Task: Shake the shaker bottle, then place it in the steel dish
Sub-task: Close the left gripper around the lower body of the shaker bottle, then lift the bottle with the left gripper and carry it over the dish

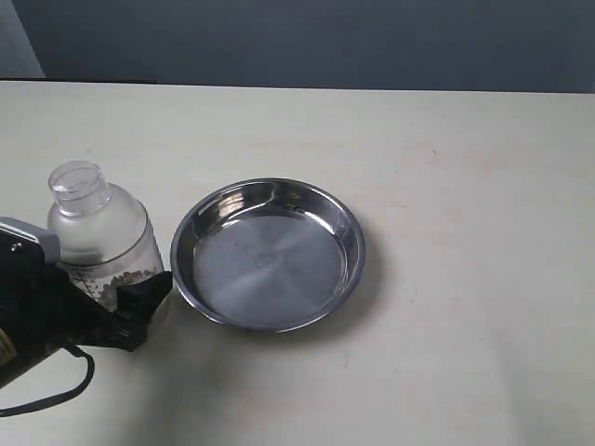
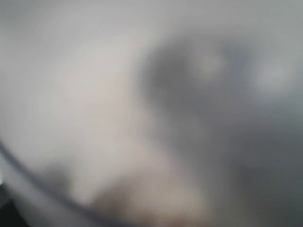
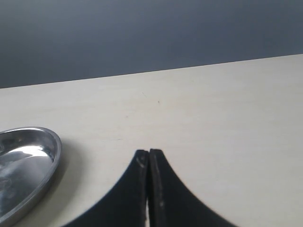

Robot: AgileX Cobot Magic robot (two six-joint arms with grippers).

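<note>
Shaker bottle (image 1: 98, 232) was upright near the tabletop's (image 1: 465, 186) left edge, just beside the empty steel dish (image 1: 358, 251), not in it. Left gripper (image 1: 121, 302) jaws sat around its lower body; couldn't tell if clamped. Right gripper (image 3: 149, 158) jaws were pressed together, empty. Placing was not yet done, and probably the shake too.

Shaker bottle (image 1: 98, 228): clear plastic, shoulder misted whitish-grey, cap colourless. A band of small brown beads (image 1: 123, 275) shows low down, with faint dark printed marks beside it.
Steel dish (image 1: 270, 265): mirror-bright silver. The flat bottom is duller grey with faint concentric brushing; dark reflections on the inner rim.
Desk (image 1: 446, 186): pale cream, plain, a few tiny dark specks.
Wall (image 1: 325, 37) behind: dark blue-grey, uniform.
Left fingers (image 1: 144, 295): matte black; light grey plate (image 1: 23, 242) on the arm.
Right fingers (image 3: 161, 198): black, edges slightly glossy.
Left wrist view: only grey and beige blur.
</note>
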